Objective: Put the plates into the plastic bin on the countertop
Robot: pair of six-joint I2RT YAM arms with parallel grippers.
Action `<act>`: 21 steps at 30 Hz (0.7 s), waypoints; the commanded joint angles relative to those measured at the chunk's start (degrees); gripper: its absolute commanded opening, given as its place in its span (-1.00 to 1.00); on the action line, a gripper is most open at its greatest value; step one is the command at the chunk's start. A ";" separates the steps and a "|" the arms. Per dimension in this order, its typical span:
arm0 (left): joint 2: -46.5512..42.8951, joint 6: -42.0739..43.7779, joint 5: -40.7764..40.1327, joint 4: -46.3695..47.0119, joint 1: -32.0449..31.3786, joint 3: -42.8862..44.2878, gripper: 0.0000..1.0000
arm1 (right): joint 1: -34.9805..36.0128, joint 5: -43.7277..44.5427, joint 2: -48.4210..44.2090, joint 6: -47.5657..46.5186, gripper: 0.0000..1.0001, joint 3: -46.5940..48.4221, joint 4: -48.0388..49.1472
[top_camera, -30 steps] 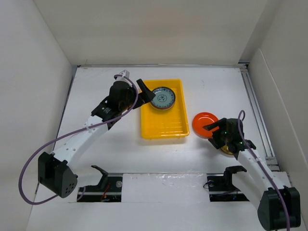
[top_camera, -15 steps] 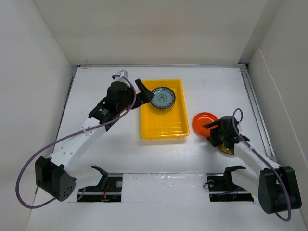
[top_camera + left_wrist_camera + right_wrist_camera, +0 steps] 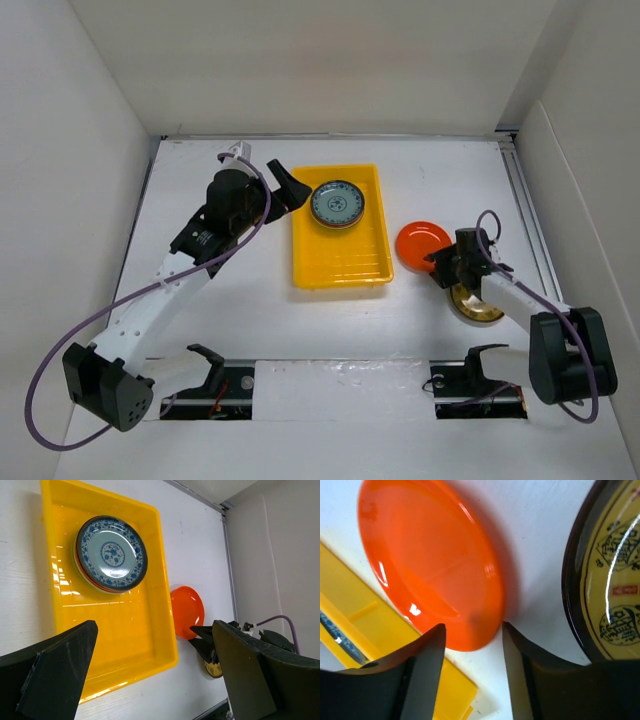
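1. Overhead: bin (image 3: 340, 258) sat mid-countertop (image 3: 260, 310). The blue plate (image 3: 337, 203) lay in its far end, already delivered by the look of it.
2. Two plates lay outside, right of the bin: orange plate (image 3: 420, 243) just beside the bin wall, gold plate (image 3: 476, 303) nearer the arm bases.
3. Left claw (image 3: 292, 186) hung at the bin's far-left corner, spread and empty. My read: parked clear so the right arm had room.
4. Right claw (image 3: 438, 264) sat low at the orange plate's near edge, between the two loose plates.
5. Left wrist: claw (image 3: 154, 630) wide open, nothing between the fingers, looking down over the bin (image 3: 145, 645).
6. The blue plate (image 3: 111, 552) topped a stack; other rims showed beneath it, count unclear. Stacking at one end left the near floor free.
7. Orange plate (image 3: 187, 611) and right claw were visible past the bin's right wall.
8. Right wrist: claw (image 3: 472, 626) spread, one finger on either side of the orange plate's (image 3: 430, 565) rim, not pinched. Likely an edge grab, since a flat plate offers no other purchase.
9. The plate looked flat on the countertop; whether the fingers touched it, I couldn't tell.
10. Gold plate (image 3: 610, 590) was close on the right, apart from the orange one. Bin corner (image 3: 370, 630) was just past the left finger, so the carry is short.
11. Risk, as I judge it: glossy rim slipping on closure, or a finger clipping the gold plate.
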 commanded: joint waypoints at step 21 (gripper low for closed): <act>-2.53 1.46 -2.66 0.40 0.39 0.42 1.00 | -4.65 -5.07 13.34 -5.27 -0.69 11.87 2.08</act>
